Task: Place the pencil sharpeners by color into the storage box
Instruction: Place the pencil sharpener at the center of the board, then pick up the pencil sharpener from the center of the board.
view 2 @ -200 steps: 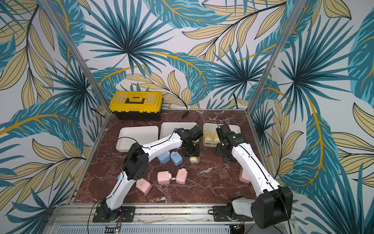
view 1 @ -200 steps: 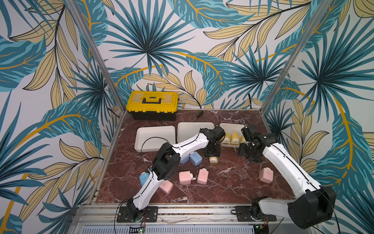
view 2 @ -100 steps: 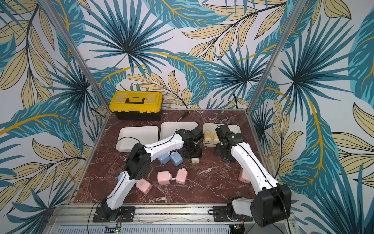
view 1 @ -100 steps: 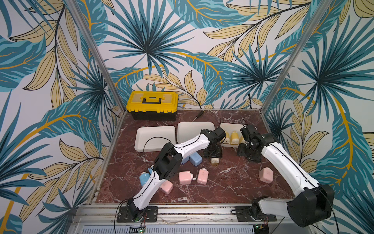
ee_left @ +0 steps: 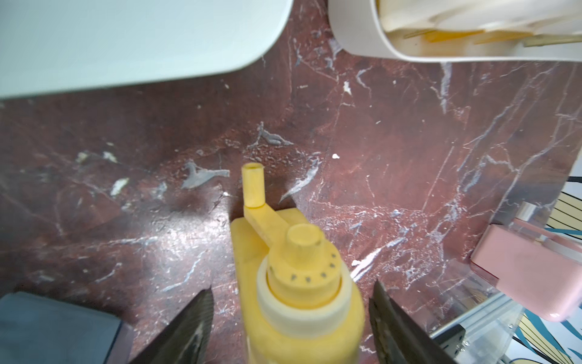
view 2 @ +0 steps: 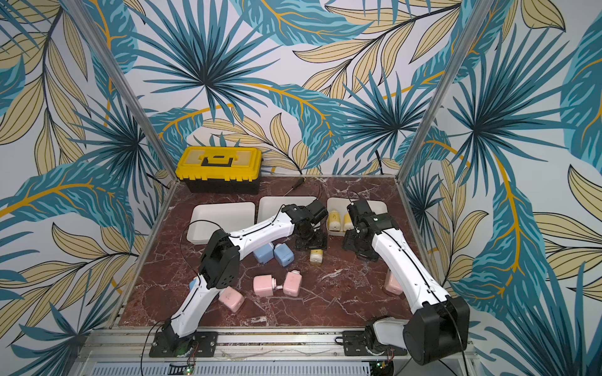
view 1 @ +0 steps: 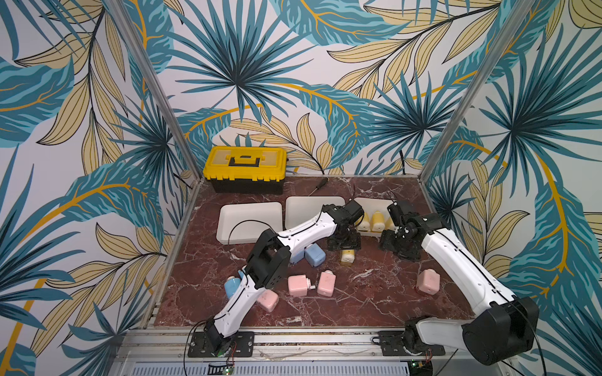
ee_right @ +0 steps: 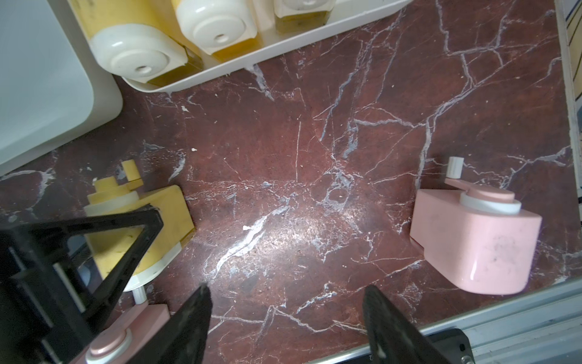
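Since a second ago, left hand (ee_left: 289, 318) has spread wider around the last loose yellow sharpener (ee_left: 296, 283); right hand (ee_right: 285, 324) has barely shifted.

Both hands are released and grasp nothing: in the left wrist view the left hand's fingers (ee_left: 189, 324) flank the yellow sharpener with gaps on each side, and the right hand hangs over bare worktop (ee_right: 299, 157). That sharpener lies on the worktop just in front of the right-hand tray (view 1: 368, 233), where three yellow ones (view 1: 378, 220) already sit. The middle tray (view 1: 303, 208) and left tray (view 1: 247, 221) look empty; blue sharpeners (view 1: 315, 255) and pink sharpeners (view 1: 298, 285) lie further from the right-hand tray. Likely risks: closing on the rounded white collar or crank could make the sharpener slip or twist, and the two hands are close enough to collide at the tray.
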